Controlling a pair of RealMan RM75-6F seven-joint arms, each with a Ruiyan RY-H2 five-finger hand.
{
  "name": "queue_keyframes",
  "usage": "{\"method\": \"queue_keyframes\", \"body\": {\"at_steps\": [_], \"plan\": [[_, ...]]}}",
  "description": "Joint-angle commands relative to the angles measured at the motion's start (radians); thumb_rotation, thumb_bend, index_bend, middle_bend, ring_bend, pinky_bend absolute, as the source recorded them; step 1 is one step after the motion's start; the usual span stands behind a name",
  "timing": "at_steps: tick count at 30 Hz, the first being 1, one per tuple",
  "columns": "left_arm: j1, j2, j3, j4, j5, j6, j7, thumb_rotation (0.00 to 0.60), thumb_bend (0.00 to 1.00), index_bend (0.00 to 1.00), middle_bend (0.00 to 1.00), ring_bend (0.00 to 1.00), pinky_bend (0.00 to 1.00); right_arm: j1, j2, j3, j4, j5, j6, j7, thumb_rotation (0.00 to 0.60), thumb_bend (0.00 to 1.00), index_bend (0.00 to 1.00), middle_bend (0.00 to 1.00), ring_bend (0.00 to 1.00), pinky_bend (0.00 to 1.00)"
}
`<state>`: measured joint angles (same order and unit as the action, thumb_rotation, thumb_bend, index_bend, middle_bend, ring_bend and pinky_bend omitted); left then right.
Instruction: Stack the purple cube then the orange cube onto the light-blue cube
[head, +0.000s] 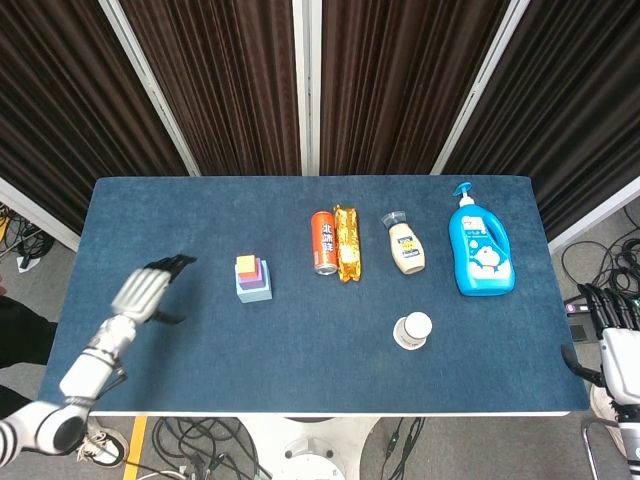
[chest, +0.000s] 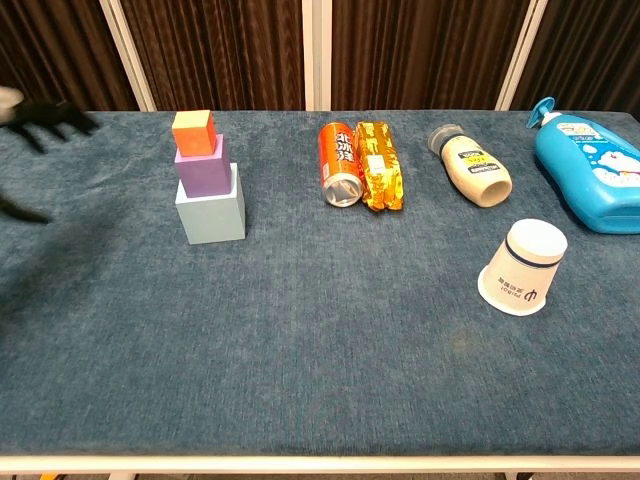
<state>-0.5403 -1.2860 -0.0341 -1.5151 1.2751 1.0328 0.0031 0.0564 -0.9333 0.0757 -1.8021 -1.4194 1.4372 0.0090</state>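
Fingers (head: 168, 266) spread, orange cube (chest: 193, 133) topping purple cube (chest: 201, 167), light-blue cube (chest: 211, 207)

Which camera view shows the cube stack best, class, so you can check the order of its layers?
The chest view: from the side, the orange cube sits on the purple cube, which sits on the light-blue cube. The head view looks steeply down, so the cubes' front sides look shorter, heights harder to judge.
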Motion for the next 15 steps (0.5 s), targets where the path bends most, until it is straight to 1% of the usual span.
{"method": "queue_keyframes", "body": {"at_steps": [1, 4, 7, 11, 15], "plan": [[0.126, -0.005, 0.09, 0.05, 0.113, 0.196, 0.103, 0.6, 0.09, 0.18, 0.23, 0.17, 0.23, -0.001, -0.004, -0.004, -0.004, -0.012, 0.007, -0.013, 0.6, 0.23, 0.04, 0.07, 0.0, 0.0], [0.192, -0.034, 0.113, 0.077, 0.152, 0.303, 0.183, 0.6, 0.09, 0.18, 0.23, 0.17, 0.23, -0.003, -0.011, -0.012, -0.005, -0.03, 0.012, -0.028, 0.6, 0.23, 0.04, 0.07, 0.0, 0.0], [0.242, -0.048, 0.113, 0.07, 0.162, 0.383, 0.249, 0.6, 0.09, 0.18, 0.23, 0.17, 0.23, -0.003, -0.016, -0.019, -0.005, -0.041, 0.011, -0.04, 0.6, 0.23, 0.04, 0.07, 0.0, 0.0], [0.292, -0.032, 0.117, 0.035, 0.175, 0.451, 0.292, 0.6, 0.09, 0.18, 0.23, 0.17, 0.22, -0.003, -0.021, -0.024, -0.006, -0.054, 0.013, -0.05, 0.6, 0.23, 0.04, 0.07, 0.0, 0.0], [0.339, -0.02, 0.125, 0.018, 0.197, 0.507, 0.291, 0.6, 0.09, 0.18, 0.23, 0.17, 0.22, -0.002, -0.027, -0.028, -0.005, -0.06, 0.013, -0.066, 0.6, 0.23, 0.04, 0.07, 0.0, 0.0]]}}
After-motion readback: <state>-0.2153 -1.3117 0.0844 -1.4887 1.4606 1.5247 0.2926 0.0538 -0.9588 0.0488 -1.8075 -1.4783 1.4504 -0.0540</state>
